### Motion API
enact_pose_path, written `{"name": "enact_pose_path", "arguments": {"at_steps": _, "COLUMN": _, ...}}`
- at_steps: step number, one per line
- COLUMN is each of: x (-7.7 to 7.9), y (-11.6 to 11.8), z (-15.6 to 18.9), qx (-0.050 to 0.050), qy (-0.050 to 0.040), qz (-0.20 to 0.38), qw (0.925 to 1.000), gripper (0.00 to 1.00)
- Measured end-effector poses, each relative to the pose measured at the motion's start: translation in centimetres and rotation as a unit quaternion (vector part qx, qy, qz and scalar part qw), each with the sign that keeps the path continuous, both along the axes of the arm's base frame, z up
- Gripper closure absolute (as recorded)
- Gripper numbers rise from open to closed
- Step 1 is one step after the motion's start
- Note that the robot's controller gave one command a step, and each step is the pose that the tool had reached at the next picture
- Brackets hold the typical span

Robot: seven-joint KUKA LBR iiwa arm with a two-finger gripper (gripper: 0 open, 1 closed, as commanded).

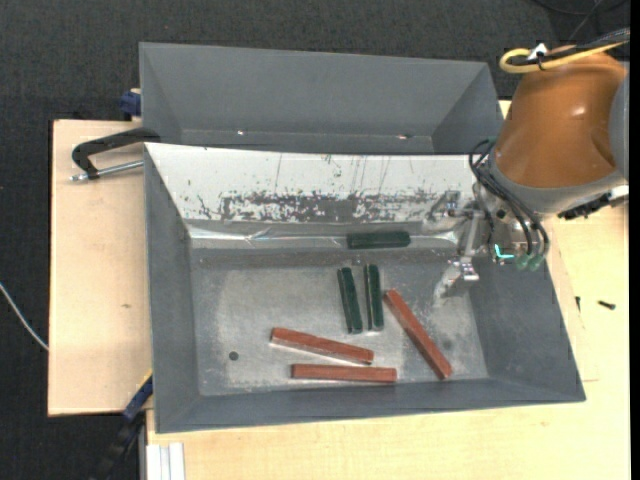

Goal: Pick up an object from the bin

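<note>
Grey bin [168,298], a few loose sticks on its floor, well spread out, no heap.

- Left front: two red-brown sticks [320,346], lying flat and nearly parallel, the front one [342,373] close to the front wall.
- Centre: a pair of dark green sticks [349,300] side by side, pointing front to back.
- Behind them: another green stick [378,239] lies crosswise against the back wall.
- Right of centre: a slanted red-brown stick [418,334], flat on the floor and touching nothing.
- Far right: gripper [458,276] is low in the bin, near the slanted stick's upper end but apart from it. Can't tell whether the jaws are released or clenched; nothing seen between them.

Likely pick is the slanted stick, being nearest. It looks stiff, light and thin, probably smooth, so it could slip or swing if pinched at an end. Best hold is across the narrow width at mid-length, with the jaws turned square to its slant.
</note>
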State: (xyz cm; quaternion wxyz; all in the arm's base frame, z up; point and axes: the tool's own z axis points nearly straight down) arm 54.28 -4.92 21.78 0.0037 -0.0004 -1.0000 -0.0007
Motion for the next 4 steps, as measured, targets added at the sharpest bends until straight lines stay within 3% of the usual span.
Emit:
{"name": "enact_pose_path", "arguments": {"at_steps": 1, "x": 0.2, "y": 0.0, "z": 0.4, "qx": 0.0, "qy": -0.0043, "qz": 0.001, "qw": 1.0, "gripper": 0.0}}
{"name": "enact_pose_path", "arguments": {"at_steps": 2, "x": -1.7, "y": 2.1, "z": -3.9, "qx": -0.001, "qy": -0.0068, "qz": -0.033, "qw": 0.9994, "gripper": 0.0}}
{"name": "enact_pose_path", "arguments": {"at_steps": 3, "x": -1.8, "y": 3.3, "z": -8.7, "qx": 0.0, "qy": -0.0044, "qz": -0.002, "qw": 1.0, "gripper": 0.0}}
{"name": "enact_pose_path", "arguments": {"at_steps": 4, "x": -0.9, "y": 3.0, "z": -13.8, "qx": 0.001, "qy": -0.011, "qz": -0.036, "qw": 0.9993, "gripper": 0.0}}
